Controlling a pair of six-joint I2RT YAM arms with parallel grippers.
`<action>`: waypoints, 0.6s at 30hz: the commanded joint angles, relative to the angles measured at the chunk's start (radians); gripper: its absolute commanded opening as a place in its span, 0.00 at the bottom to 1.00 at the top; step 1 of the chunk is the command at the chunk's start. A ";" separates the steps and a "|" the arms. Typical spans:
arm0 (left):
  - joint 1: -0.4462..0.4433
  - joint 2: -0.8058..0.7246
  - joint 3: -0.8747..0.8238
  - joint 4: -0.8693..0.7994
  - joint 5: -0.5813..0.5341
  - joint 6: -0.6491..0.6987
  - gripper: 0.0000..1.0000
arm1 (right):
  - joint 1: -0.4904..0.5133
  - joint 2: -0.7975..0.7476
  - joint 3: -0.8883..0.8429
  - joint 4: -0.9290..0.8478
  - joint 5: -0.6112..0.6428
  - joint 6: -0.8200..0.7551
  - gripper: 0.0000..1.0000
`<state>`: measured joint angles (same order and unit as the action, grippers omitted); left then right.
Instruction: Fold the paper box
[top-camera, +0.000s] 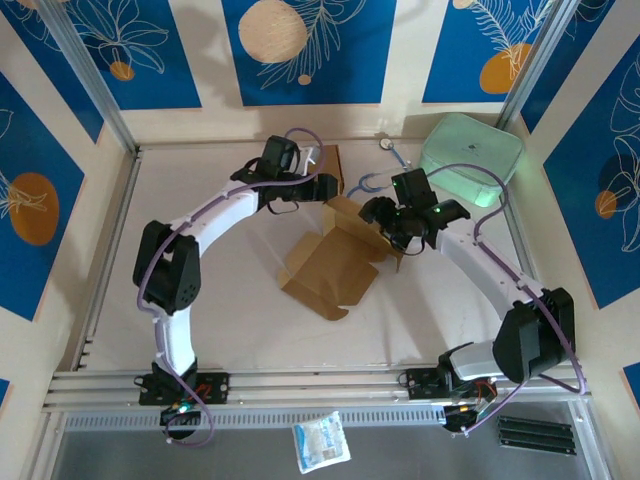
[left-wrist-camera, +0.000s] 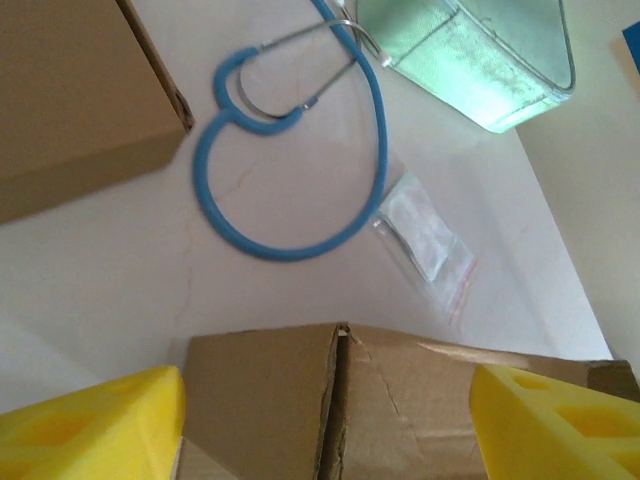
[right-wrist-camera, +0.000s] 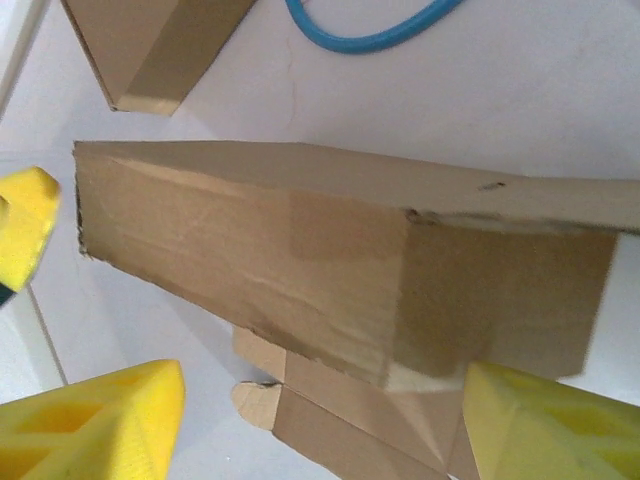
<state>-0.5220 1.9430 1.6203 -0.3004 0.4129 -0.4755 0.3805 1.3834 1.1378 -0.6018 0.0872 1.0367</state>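
Your left gripper (left-wrist-camera: 325, 400) has its yellow fingers spread apart, with a creased edge of the paper box (top-camera: 330, 262) between them, not pinched. Your right gripper (right-wrist-camera: 325, 385) is also spread wide around a raised brown flap, not clamped. The box lies half unfolded mid-table between both arms. Beyond it are a blue stethoscope (left-wrist-camera: 295, 255), a green container (left-wrist-camera: 470, 60) and a second cardboard box (left-wrist-camera: 70, 90).

Paper box (right-wrist-camera: 330, 250) between spread yellow jaws; blue tube (right-wrist-camera: 370, 42) beyond.
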 joint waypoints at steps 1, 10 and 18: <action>-0.012 0.000 0.007 0.010 0.064 -0.050 0.75 | -0.006 0.040 0.039 0.057 -0.072 -0.015 0.72; -0.034 -0.063 -0.131 0.103 0.056 -0.120 0.72 | 0.001 0.100 0.048 0.112 -0.075 -0.071 0.66; -0.039 -0.135 -0.187 0.098 -0.012 -0.132 0.72 | 0.018 0.045 0.049 0.069 0.028 -0.091 0.72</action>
<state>-0.5446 1.8645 1.4460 -0.2157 0.4164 -0.5976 0.3832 1.4704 1.1614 -0.5117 0.0547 0.9665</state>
